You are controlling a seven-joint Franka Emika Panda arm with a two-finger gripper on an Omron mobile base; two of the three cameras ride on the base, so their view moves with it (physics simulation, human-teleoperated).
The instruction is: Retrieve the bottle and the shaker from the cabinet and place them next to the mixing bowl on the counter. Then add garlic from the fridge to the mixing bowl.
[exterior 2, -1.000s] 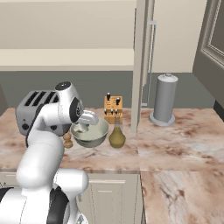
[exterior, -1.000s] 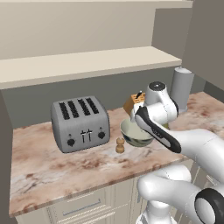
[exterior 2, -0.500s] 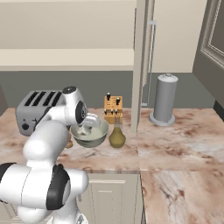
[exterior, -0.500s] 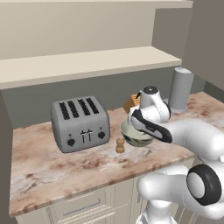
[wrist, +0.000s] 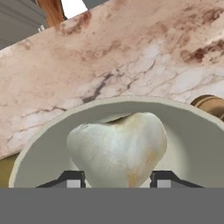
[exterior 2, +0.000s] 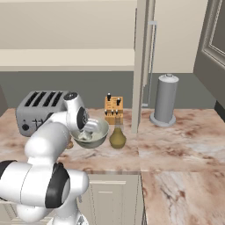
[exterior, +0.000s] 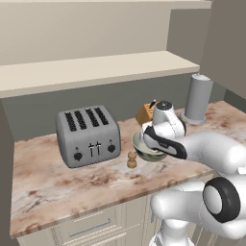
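Observation:
The garlic (wrist: 118,148), a whitish ridged bulb, sits between my fingertips (wrist: 72,179) just above the inside of the pale grey-green mixing bowl (wrist: 43,135). My gripper (wrist: 118,180) is shut on it and points down into the bowl (exterior 2: 100,137) on the marble counter (exterior: 57,182). The olive-yellow bottle (exterior 2: 117,137) stands right beside the mixing bowl. On the bowl's other side stands the small brown shaker (exterior: 131,160), close to the bowl (exterior: 140,146); its top (wrist: 212,105) shows past the rim.
A grey four-slot toaster (exterior: 89,134) stands left of the bowl. A wooden knife block (exterior 2: 113,109) is behind it and a grey paper-towel holder (exterior 2: 164,99) to the right. The beige cabinet shelf (exterior: 96,67) runs overhead.
The hand has shifted a little to the left and come down over the mixing bowl, carrying the garlic. Bottle, shaker and bowl have stayed in place.

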